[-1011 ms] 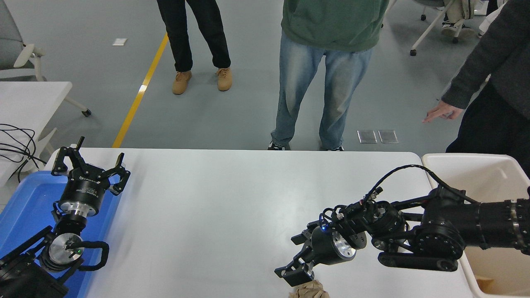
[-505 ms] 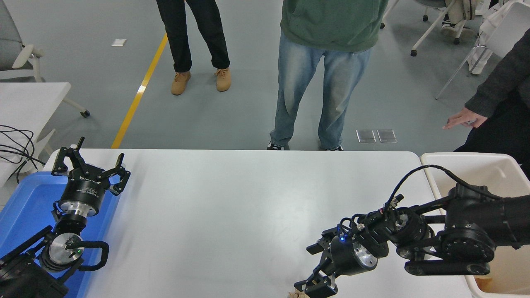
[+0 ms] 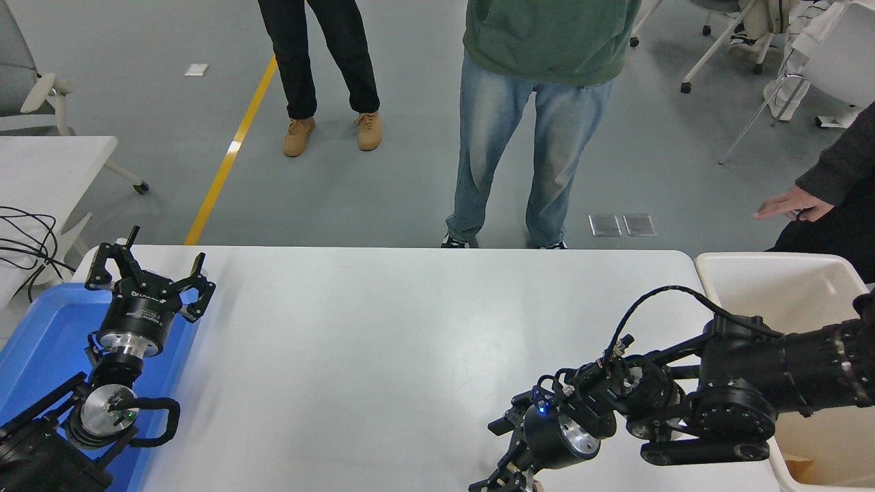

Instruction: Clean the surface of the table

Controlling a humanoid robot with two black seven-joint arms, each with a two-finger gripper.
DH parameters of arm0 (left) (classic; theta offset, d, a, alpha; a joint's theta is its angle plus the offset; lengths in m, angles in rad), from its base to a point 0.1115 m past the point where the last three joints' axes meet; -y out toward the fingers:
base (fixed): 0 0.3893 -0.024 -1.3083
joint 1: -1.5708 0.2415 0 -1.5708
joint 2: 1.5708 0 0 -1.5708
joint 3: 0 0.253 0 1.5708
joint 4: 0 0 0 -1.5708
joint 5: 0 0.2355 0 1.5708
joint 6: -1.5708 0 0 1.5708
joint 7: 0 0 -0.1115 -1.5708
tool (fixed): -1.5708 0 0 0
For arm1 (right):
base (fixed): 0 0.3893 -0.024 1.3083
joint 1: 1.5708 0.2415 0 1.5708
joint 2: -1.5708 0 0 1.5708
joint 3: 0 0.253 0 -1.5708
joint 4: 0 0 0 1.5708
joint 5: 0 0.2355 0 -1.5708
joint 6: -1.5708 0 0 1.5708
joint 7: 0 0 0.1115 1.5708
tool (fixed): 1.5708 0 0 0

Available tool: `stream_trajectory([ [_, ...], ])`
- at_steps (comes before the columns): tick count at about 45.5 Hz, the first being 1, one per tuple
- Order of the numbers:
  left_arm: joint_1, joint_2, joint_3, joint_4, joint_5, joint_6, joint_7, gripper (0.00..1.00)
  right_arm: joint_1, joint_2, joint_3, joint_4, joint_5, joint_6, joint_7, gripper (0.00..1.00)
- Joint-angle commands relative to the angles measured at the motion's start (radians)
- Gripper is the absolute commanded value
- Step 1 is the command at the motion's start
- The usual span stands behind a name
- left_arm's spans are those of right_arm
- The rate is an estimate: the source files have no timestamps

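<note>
- The right claw (image 3: 502, 484) is cut off by the picture's bottom edge at the near edge of the tabletop (image 3: 383, 342), so whether it is clenched or released cannot be told
- A sliver of tan beside that claw is too small to identify
- The white tabletop fills the middle of the view, widest of everything
- The left claw (image 3: 147, 273) hovers released, fingers spread, over the tabletop's left corner, above a blue tray (image 3: 41, 328)
- A cream bin (image 3: 772, 280) touches the tabletop's right end, partly hidden by the right arm
- Three people stand beyond the tabletop, all cropped; only one hand (image 3: 786, 203) shows
- Two arms, one tray, one bin
</note>
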Motion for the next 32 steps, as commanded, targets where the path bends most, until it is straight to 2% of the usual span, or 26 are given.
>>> stream_trajectory([
  [1,0.0,0.0,0.0,0.0,-0.001,0.0,0.0,0.99,-0.03,0.007,-0.01,-0.027,-0.03,-0.015,0.001,0.99],
  [32,0.0,0.0,0.0,0.0,0.0,0.0,0.0,0.99,-0.073,-0.03,-0.047,-0.03,-0.074,-0.021,0.031,0.99],
])
